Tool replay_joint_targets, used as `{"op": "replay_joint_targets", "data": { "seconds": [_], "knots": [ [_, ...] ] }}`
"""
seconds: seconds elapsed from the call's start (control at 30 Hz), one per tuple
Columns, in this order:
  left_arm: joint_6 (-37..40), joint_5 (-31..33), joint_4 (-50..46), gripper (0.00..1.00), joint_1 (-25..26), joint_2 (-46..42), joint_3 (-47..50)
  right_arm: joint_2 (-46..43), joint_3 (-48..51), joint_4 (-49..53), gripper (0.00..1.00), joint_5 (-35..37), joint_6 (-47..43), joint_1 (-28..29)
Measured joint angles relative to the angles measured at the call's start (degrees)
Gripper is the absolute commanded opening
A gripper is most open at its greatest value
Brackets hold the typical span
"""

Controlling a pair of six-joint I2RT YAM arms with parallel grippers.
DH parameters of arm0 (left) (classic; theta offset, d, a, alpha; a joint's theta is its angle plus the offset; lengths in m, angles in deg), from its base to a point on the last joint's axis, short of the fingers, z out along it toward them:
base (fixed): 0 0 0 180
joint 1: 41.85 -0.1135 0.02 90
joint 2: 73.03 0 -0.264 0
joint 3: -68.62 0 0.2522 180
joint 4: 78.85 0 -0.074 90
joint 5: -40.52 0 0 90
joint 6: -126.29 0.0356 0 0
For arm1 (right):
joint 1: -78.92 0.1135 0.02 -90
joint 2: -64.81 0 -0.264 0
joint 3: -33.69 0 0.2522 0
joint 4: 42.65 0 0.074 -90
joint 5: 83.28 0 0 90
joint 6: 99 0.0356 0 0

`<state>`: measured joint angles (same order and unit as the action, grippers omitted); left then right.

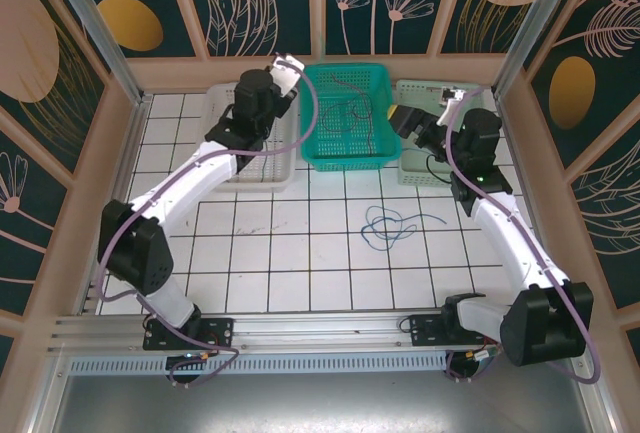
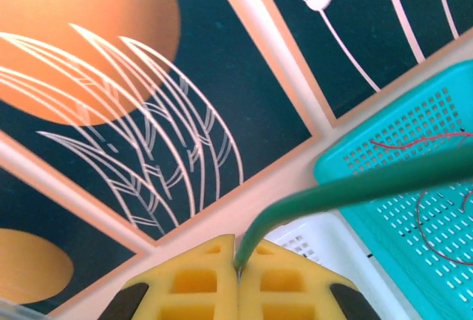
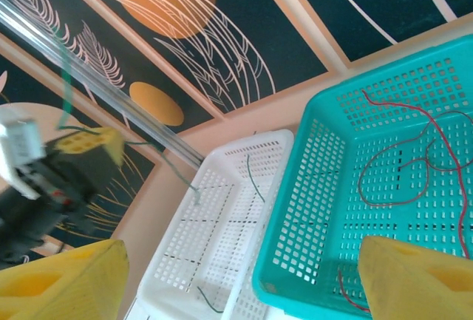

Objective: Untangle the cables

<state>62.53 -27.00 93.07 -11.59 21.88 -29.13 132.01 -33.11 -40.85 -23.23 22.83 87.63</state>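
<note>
Left gripper (image 2: 238, 270) clamped on green cable (image 2: 369, 185), high at 11 o'clock, likely drawing it free; right gripper (image 3: 238, 276) wide, facing teal basket (image 3: 307, 209).

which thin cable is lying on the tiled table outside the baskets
The thin blue cable, curled on the white tiles in front of the teal plastic basket; the red ones lie inside it.

From above, one view faces the table (image 1: 300, 263); both wrist views, seemingly upturned, share the teal basket (image 3: 325, 179).
</note>
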Motion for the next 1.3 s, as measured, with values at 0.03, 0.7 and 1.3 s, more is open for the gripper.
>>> {"op": "replay_joint_targets", "data": {
  "seconds": [0.03,0.7,1.3],
  "knots": [
    [-0.9,0.22,-1.55,0.0,-0.22,-0.63,-0.44,0.0,0.22,-0.02,0.81,-0.02,0.0,-0.17],
    [-21.44,-17.88,-33.05,0.0,-16.28,12.22,-9.64,-0.02,2.67,-0.07,0.82,-2.16,0.79,-3.17],
    [-25.66,-25.18,-45.77,0.74,-16.87,26.56,-18.99,-0.44,7.13,7.52,0.8,-2.54,-0.04,-9.01]
  ]
}}
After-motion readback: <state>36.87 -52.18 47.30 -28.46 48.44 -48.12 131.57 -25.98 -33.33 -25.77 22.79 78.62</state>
